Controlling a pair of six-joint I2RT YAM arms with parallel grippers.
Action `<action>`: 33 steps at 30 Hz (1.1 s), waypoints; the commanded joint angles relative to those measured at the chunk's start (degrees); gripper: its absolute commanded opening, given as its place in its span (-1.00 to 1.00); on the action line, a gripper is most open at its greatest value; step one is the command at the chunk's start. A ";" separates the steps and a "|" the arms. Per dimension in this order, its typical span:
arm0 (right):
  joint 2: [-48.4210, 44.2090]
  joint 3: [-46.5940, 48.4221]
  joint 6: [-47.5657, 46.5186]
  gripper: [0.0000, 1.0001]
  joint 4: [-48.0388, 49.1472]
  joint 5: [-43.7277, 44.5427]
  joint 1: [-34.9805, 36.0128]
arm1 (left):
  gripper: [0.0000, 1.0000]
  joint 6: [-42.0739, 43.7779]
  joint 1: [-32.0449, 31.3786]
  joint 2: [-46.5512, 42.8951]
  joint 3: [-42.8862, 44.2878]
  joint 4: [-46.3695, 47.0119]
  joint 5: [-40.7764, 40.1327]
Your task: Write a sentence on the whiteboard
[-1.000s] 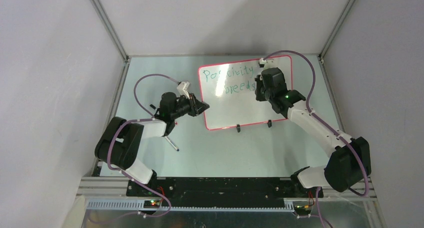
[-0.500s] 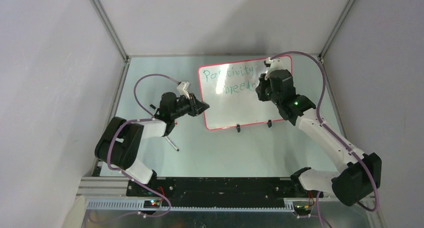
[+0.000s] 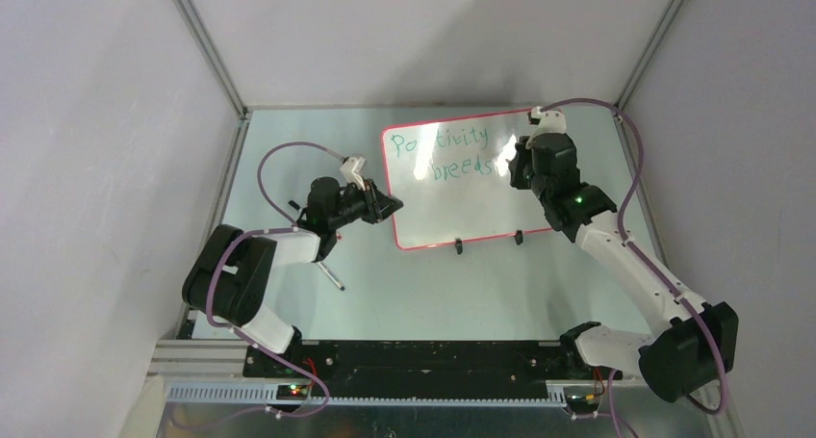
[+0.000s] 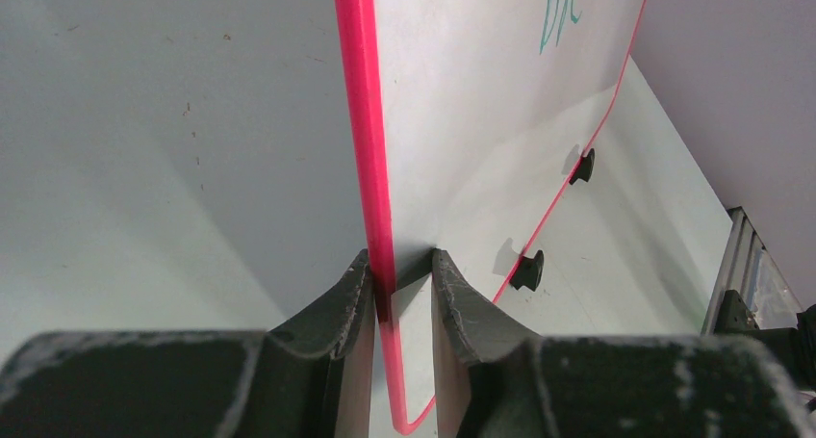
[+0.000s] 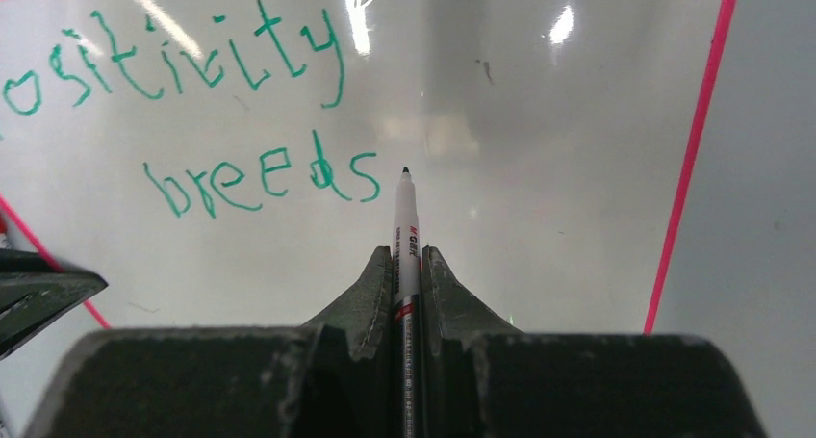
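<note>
The whiteboard (image 3: 462, 212) stands tilted on the table, white with a red-pink rim. The sentence (image 3: 450, 154) in green reads "Positivity" over "breeds"; it shows close up in the right wrist view (image 5: 241, 183). My left gripper (image 3: 393, 205) is shut on the whiteboard's left edge; in the left wrist view its jaws (image 4: 402, 265) straddle the pink rim of the whiteboard (image 4: 361, 120). My right gripper (image 3: 517, 164) is shut on a white marker (image 5: 405, 228), whose tip sits just right of the last "s" of "breeds", in front of the board (image 5: 539, 188).
Two small black feet (image 3: 459, 247) (image 3: 519, 237) prop the board's lower edge; they also show in the left wrist view (image 4: 527, 270). A white marker lies on the table under the left arm. Grey walls close in on both sides.
My right gripper has moved right and up along the board with the marker, uncovering the end of "breeds". The left gripper and the board have not moved.
</note>
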 commanded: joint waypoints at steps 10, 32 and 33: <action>2.72 0.34 -0.21 -1.00 5.27 -0.50 -1.92 | -0.50 3.34 -0.83 -1.55 1.20 0.32 -2.40; 2.06 0.38 -0.97 -1.00 4.36 -1.24 -1.87 | -0.50 3.41 -0.78 -1.81 0.93 0.61 -2.36; 2.19 0.36 -0.96 -1.00 4.39 -0.98 -1.86 | -0.51 3.39 -0.78 -1.85 0.87 0.60 -2.36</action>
